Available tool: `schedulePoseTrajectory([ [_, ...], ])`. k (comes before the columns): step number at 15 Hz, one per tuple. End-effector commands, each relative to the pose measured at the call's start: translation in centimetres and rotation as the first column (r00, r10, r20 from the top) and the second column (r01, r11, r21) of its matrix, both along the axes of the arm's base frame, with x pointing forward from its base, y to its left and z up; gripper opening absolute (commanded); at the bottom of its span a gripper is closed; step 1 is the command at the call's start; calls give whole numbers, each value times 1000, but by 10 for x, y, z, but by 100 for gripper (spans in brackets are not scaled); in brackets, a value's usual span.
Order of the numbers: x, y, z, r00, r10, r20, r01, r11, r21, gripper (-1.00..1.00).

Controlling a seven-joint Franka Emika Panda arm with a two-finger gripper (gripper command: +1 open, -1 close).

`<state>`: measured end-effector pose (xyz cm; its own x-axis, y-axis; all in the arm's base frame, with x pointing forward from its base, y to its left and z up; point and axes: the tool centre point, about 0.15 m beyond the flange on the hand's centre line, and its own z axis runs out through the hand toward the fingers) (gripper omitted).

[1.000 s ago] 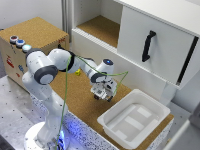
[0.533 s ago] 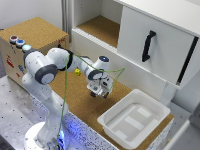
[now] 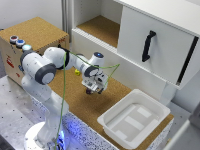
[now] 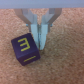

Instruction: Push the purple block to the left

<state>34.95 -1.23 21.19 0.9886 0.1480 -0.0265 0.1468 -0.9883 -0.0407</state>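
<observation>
In the wrist view, the purple block (image 4: 25, 50) sits on the cork surface (image 4: 65, 65) close to the camera. It is roughly cube-like, so no long axis stands out. One dark purple face is turned up toward the camera and carries a yellow mark shaped like an E or a 3; a lower side face shows a single yellow bar. One corner points toward the camera, so the block sits turned somewhat against the line of the fingers.

Just behind it, the gripper (image 4: 40, 31) reaches down to the cork. Its two pale fingers (image 4: 44, 35) are pressed together with no gap between them and nothing held. They stand just beside the block's edge, touching it or nearly so; which one cannot be told.

In the exterior view, the gripper (image 3: 94, 89) is low over the cork tabletop (image 3: 75, 95), and the block is partly hidden under it. A small yellow piece (image 3: 77, 72) lies on the cork near the arm. Toward the exterior view's right, a white bin (image 3: 131, 120) rests on the tabletop. Farther back stands a white cabinet (image 3: 150, 35) with a black handle (image 3: 147, 46).
</observation>
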Motion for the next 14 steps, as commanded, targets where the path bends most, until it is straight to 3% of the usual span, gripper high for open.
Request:
schedulePoseTrajectory([
  [1,-11,44,1,1000,-2,16,3,999,-32,-100],
  [7,-14,83,8,1000,13,19,-13,1000,20,-100],
  [14,-5,106,4,998,54,-14,-54,999,4,-100],
])
